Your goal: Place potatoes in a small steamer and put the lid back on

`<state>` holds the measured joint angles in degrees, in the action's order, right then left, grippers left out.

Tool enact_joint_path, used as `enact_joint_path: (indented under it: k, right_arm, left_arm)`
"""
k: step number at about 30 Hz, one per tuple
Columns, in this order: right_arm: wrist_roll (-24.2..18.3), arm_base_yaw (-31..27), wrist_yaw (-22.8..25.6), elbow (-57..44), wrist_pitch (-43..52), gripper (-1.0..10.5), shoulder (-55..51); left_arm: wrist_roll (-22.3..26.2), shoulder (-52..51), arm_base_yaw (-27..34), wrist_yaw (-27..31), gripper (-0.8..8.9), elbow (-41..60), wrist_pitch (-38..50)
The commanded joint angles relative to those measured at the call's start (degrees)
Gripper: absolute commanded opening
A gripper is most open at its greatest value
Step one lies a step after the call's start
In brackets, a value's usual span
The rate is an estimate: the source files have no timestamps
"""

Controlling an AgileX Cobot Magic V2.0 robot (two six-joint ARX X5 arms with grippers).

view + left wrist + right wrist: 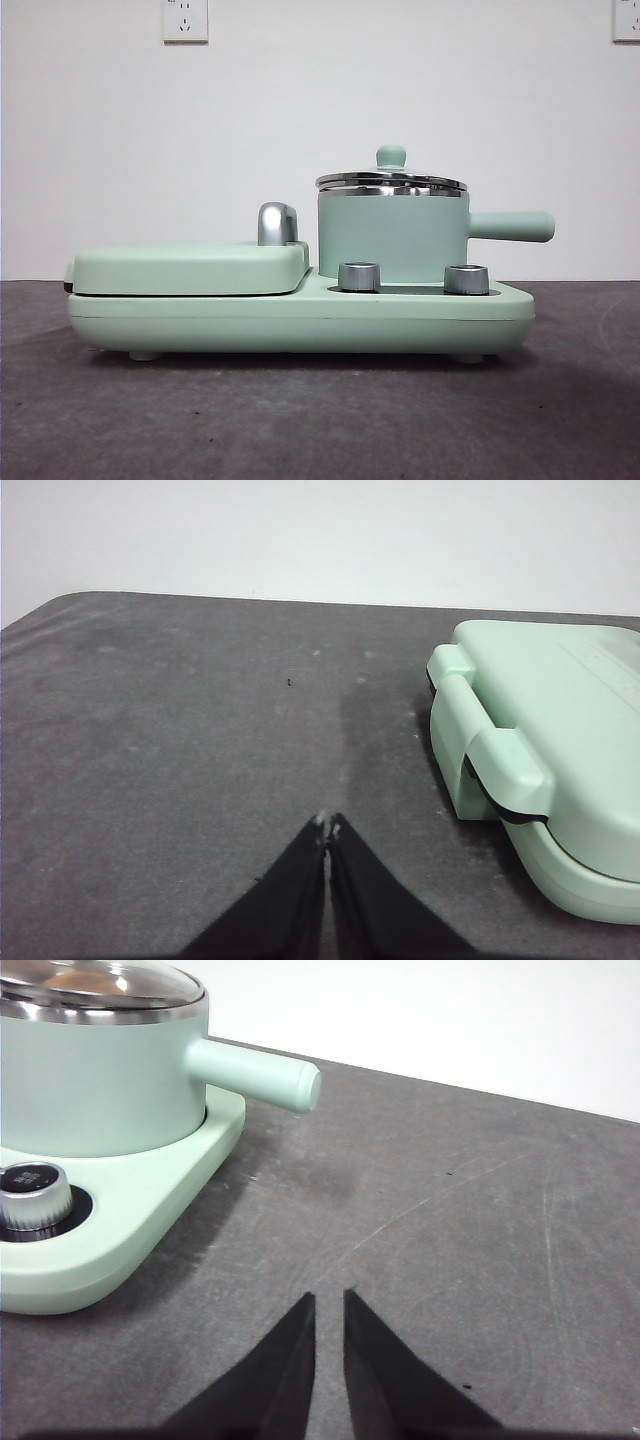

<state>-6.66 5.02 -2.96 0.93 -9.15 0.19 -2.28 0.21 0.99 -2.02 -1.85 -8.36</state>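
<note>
- Left gripper (328, 825): jaws pressed together tip to tip, nothing between them, over bare dark bench (180, 740), beside the appliance's griddle end.
- Right gripper (328, 1300): jaws almost together, thin slit left, holding nothing, over bare bench off the appliance's pot end, near the steamer's side handle (262, 1073) but apart from it.
- Neither gripper shows in the front view.
- Small steamer (390, 238): mint-green pot, upright on the pot end of the mint-green appliance base (300, 320), straight handle sticking out past that end of the base.
- Lid (391, 181): seated flat on the steamer's steel rim, mint knob (390, 156) up; closed.
- Potatoes (85, 977): only an orange-brown patch seen through the glass lid in the right wrist view, inside the steamer; shape not readable.
- Griddle cover (190, 266): flat mint cover shut on the other end of the base, chrome handle (277, 223) upright at its inner edge next to the steamer; its hinge end shows in the left wrist view.
- Two steel knobs (360, 277) on the base's front edge, just below the steamer.
- Base sits mid-bench, white wall behind with socket plates (185, 20) at the top.
</note>
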Motion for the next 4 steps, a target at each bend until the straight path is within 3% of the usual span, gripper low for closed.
enact_joint_path:
  k: [1,4]
  right_arm:
    - [-0.44,-0.02,0.04,-0.26,0.55,0.4,0.02]
    - [-0.42,-0.02,0.04,-0.26,0.55,0.4,0.02]
  left_arm:
    - [0.28,-0.02,0.02,-0.02,0.06,1.11,0.63]
    - [0.28,-0.02,0.02,-0.02,0.06,1.11,0.63]
